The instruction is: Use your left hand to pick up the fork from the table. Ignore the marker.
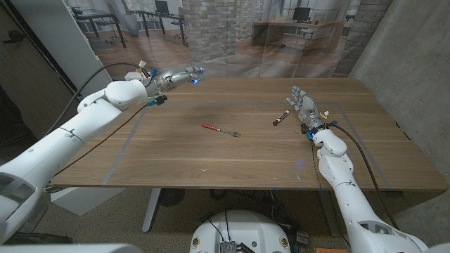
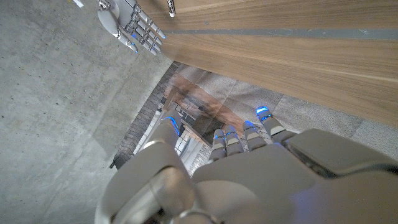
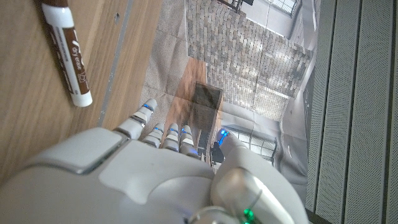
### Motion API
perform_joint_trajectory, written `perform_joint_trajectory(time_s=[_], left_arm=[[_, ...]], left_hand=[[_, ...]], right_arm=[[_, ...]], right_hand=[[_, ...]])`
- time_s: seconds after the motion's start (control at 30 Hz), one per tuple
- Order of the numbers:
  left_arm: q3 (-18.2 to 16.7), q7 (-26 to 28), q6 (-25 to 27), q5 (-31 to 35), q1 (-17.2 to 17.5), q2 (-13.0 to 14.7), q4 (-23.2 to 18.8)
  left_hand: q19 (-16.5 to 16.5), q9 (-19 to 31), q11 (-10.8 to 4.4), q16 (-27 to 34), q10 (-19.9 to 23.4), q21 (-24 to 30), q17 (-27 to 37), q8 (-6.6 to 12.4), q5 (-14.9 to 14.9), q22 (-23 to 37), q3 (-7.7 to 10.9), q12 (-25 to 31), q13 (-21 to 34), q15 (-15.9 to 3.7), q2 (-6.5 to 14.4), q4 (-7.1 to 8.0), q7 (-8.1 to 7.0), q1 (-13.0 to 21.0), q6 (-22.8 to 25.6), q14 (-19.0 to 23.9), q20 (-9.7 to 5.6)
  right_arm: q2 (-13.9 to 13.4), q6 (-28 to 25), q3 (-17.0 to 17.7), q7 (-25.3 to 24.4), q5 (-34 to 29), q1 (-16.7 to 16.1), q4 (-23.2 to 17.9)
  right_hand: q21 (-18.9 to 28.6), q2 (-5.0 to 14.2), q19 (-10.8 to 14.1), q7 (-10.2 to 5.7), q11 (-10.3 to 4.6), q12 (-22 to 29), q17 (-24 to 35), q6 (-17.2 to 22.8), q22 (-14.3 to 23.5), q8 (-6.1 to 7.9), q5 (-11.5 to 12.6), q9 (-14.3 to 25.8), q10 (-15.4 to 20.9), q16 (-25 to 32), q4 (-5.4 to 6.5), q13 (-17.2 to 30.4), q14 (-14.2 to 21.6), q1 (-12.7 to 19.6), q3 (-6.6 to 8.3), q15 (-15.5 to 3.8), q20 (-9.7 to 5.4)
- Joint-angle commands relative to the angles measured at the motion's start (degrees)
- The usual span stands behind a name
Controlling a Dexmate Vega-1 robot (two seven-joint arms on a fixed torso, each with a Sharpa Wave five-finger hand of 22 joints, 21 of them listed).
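Observation:
The fork [image 1: 221, 130], with a red handle and metal tines, lies near the middle of the wooden table [image 1: 211, 158]. My left hand [image 1: 174, 77] hangs over the table's far left part, well away from the fork, fingers stretched out and holding nothing; its own wrist view shows the fingers [image 2: 242, 138] apart. My right hand [image 1: 304, 107] stands at the right side with fingers apart and empty, also seen as a small right hand [image 2: 130, 25] in the left wrist view. The brown marker [image 1: 280, 117] lies just left of the right hand, and the marker [image 3: 67, 53] shows close up.
A grey tape line [image 1: 126, 140] marks a rectangle on the table. A brick-wall backdrop [image 1: 218, 28] rises behind the far edge. A concrete wall [image 1: 415, 63] stands to the right.

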Motion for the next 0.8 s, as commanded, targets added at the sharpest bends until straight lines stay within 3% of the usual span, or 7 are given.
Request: perform_joint_trajectory(time_s=[0.03,0.2,0.43,0.47,0.8], left_arm=[[1.81,-4.95,2.05,2.79,-3.72,1.70,-1.16],[2.63,-6.84,2.70,4.01,-5.30,1.99,-1.29],[3.65,-9.31,3.72,5.71,-7.56,2.24,-1.46],[3.81,-9.64,3.77,6.00,-7.88,2.26,-1.45],[5.44,-13.41,4.46,7.62,-11.05,1.68,-0.87]], left_hand=[[0.57,0.16,-0.40,0.20,1.24,-0.21,0.18,0.51,0.03,0.19,0.12,0.29,0.26,-0.42,-0.29,-0.41,-0.18,1.31,0.96,0.61,-0.29],[1.02,0.17,-0.43,0.19,1.80,-0.34,0.18,0.55,0.04,0.17,0.03,0.28,0.27,-0.53,-0.83,-0.62,-0.94,2.34,1.42,1.18,-0.49],[1.35,0.18,-0.51,0.16,2.84,-0.56,0.18,0.70,0.08,0.15,-0.08,0.44,0.30,-0.70,-1.44,-0.73,-1.09,3.53,2.20,1.75,-0.39],[1.52,0.19,-1.07,0.13,3.14,-0.62,0.18,0.71,0.11,0.15,-0.13,0.46,0.31,-0.88,-1.67,-0.76,-1.30,3.94,2.37,1.89,-0.61],[2.30,0.20,-0.70,0.08,5.22,-1.04,0.17,1.10,0.22,0.13,0.07,0.74,0.34,-0.96,-1.99,-0.77,-1.24,6.92,4.40,3.03,-0.61]], right_arm=[[0.34,0.48,0.03,-0.17,0.28,-0.22,0.22],[0.41,0.78,-0.03,-0.16,0.35,-0.10,0.63],[0.51,1.10,-0.10,-0.06,0.50,0.23,1.45],[0.53,1.15,-0.11,-0.01,0.54,0.29,1.60],[0.62,1.77,-0.12,0.28,0.82,0.86,2.92]], right_hand=[[0.46,-0.35,0.43,0.28,0.08,0.11,0.19,0.13,0.28,0.32,0.18,0.16,0.15,0.27,-0.25,0.33,0.01,0.31,0.11,0.37,-0.88],[0.46,-0.36,0.42,0.24,0.10,0.11,0.20,0.17,0.28,0.33,0.19,0.16,0.19,0.27,-0.24,0.33,0.02,0.27,0.09,0.38,-0.85],[0.46,-0.37,0.47,0.32,0.16,0.11,0.20,0.16,0.28,0.31,0.20,0.16,0.20,0.27,-0.24,0.33,0.04,0.23,0.08,0.37,-0.90],[0.46,-0.37,0.47,0.32,0.16,0.11,0.20,0.17,0.28,0.32,0.20,0.16,0.20,0.27,-0.24,0.33,0.04,0.22,0.08,0.38,-0.90],[0.45,-0.41,0.48,0.36,0.19,0.10,0.20,0.17,0.28,0.30,0.22,0.16,0.22,0.27,-0.27,0.33,0.06,0.18,0.07,0.39,-0.84]])
